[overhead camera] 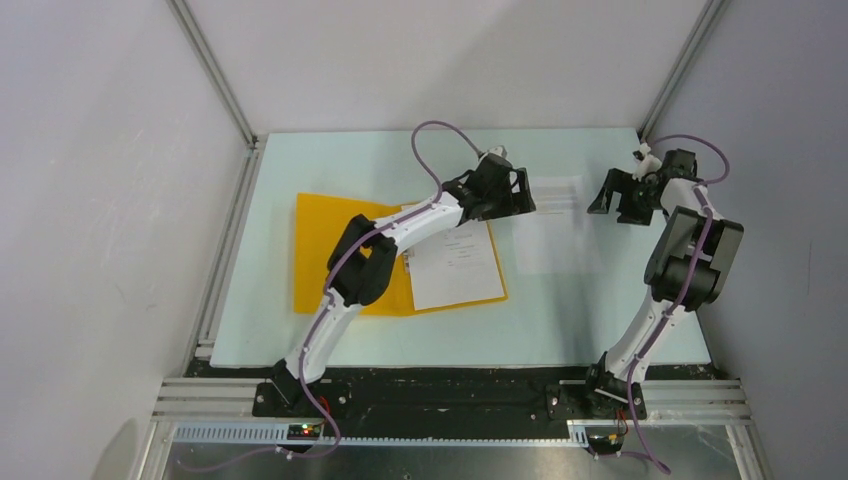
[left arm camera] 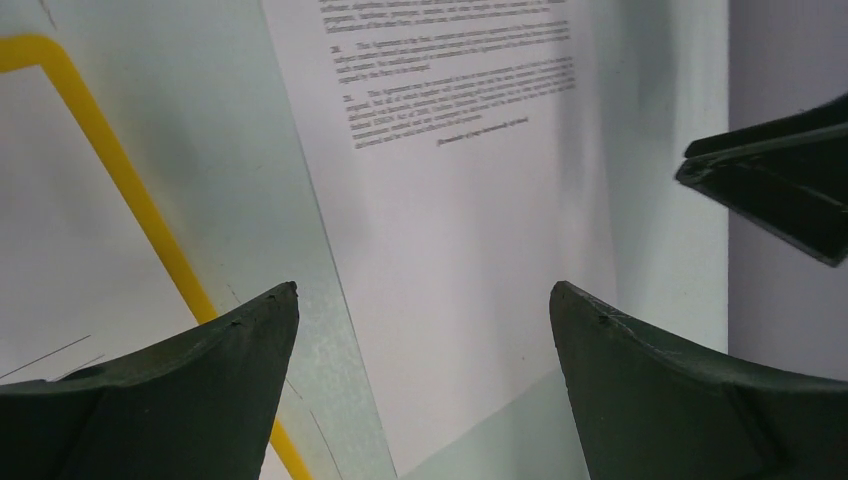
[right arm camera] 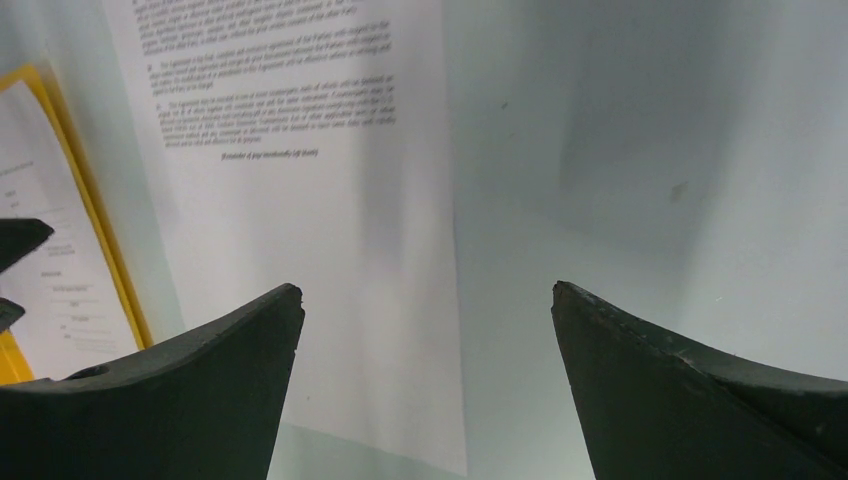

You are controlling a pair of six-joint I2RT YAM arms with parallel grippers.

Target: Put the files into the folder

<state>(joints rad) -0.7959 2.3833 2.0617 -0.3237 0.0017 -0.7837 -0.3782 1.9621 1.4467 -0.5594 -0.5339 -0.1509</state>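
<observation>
The folder (overhead camera: 330, 260) lies open and flat on the worktop (overhead camera: 400, 160), to the left of the left pincer and under its arm. A printed sheet (overhead camera: 460, 270) rests on the folder's right cover, just behind that pincer. The left pincer (overhead camera: 525, 195) is spread wide and holds nothing. Its wrist view shows the folder's yellow edge beside its left finger (left arm camera: 180, 390). A second, loose sheet (overhead camera: 550, 235) lies flat on the worktop below the gap between the fingers. This loose sheet sits between the two pincers, outside the folder. The right pincer (overhead camera: 603, 192) faces the left one across the sheet, also wide open and empty. The sheet's right edge runs beneath its gap, and its right finger (right arm camera: 700, 400) is over bare worktop.
</observation>
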